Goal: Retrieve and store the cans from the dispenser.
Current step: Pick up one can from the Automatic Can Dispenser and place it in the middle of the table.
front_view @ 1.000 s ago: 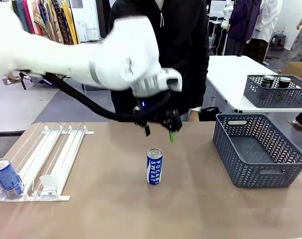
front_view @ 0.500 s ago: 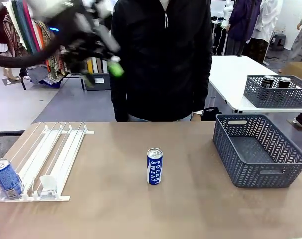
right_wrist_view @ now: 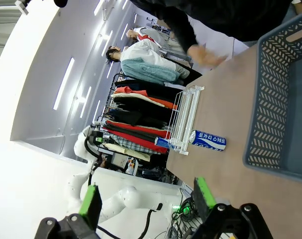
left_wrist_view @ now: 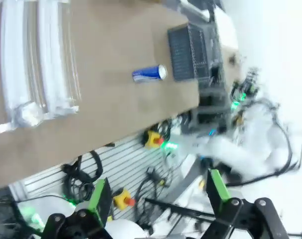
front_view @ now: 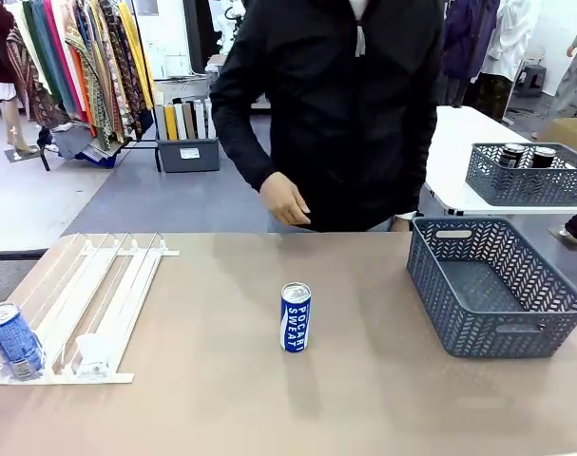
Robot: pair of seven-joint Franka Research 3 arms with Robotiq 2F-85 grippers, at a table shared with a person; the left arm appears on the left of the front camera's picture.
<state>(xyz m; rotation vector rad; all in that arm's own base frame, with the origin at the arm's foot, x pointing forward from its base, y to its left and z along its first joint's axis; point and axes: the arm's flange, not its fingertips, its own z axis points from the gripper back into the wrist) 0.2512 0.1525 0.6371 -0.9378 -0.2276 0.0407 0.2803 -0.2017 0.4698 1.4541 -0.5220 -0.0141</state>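
Note:
A blue Pocari Sweat can (front_view: pixel 295 317) stands upright alone at mid-table; it also shows in the left wrist view (left_wrist_view: pixel 150 74) and the right wrist view (right_wrist_view: pixel 208 141). A second blue can (front_view: pixel 12 340) rests at the low end of the white rail dispenser (front_view: pixel 98 294) at the left. High above the table, my left gripper (left_wrist_view: pixel 158 191) is open and holds nothing. My right gripper (right_wrist_view: pixel 147 198) is open and empty too, well off the table's near side. The dispenser (left_wrist_view: pixel 41 59) lies far below the left fingers.
An empty dark grey mesh basket (front_view: pixel 492 285) sits on the table's right side. A smaller mesh basket (front_view: pixel 526 180) with two dark cans stands on a white table behind it. A person in black stands at the far edge, one hand (front_view: pixel 286 201) hanging near it.
My left arm has lifted away from above the middle can, swung up and to the left, and left the front view. The person has leaned in, with a hand now over the far edge.

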